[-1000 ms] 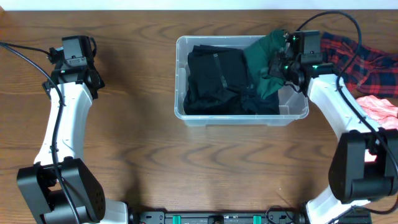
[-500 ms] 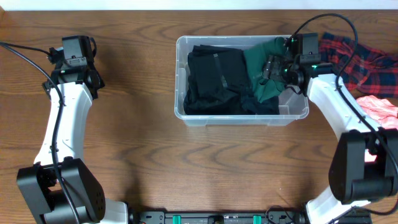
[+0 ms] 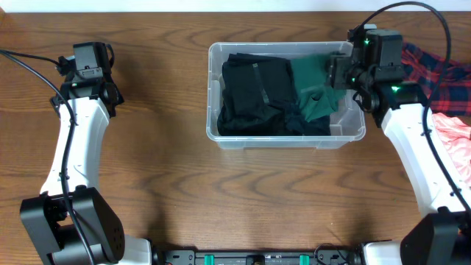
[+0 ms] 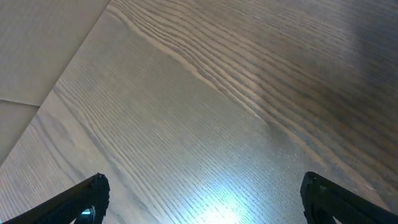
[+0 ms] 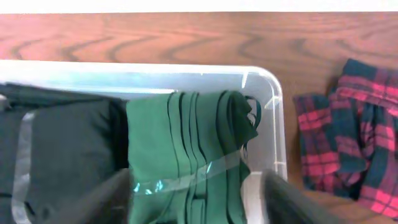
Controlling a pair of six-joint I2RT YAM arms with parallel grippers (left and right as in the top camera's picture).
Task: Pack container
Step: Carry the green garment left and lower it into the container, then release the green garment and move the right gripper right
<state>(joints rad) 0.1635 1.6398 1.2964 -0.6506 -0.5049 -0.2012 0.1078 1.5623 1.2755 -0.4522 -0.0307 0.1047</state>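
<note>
The clear plastic container (image 3: 287, 140) stands at the table's middle back. Folded black clothing (image 3: 254, 92) fills its left and centre, and a folded green garment (image 3: 313, 88) lies along its right side. My right gripper (image 3: 340, 73) hovers over the container's right rim. In the right wrist view its blurred fingers (image 5: 112, 199) stand apart above the green garment (image 5: 186, 143), gripping nothing, with the container's rim (image 5: 186, 71) beyond. My left gripper (image 4: 202, 199) is wide open over bare table at the far left (image 3: 88, 62).
A red plaid shirt (image 3: 434, 66) lies on the table just right of the container, also visible in the right wrist view (image 5: 354, 137). A pink cloth (image 3: 452, 132) lies nearer the front at the right edge. Cables trail from both arms.
My right gripper let go of the green garment, which now lies flat inside the container, and pulled back to the right and upward. The left arm has not moved.
</note>
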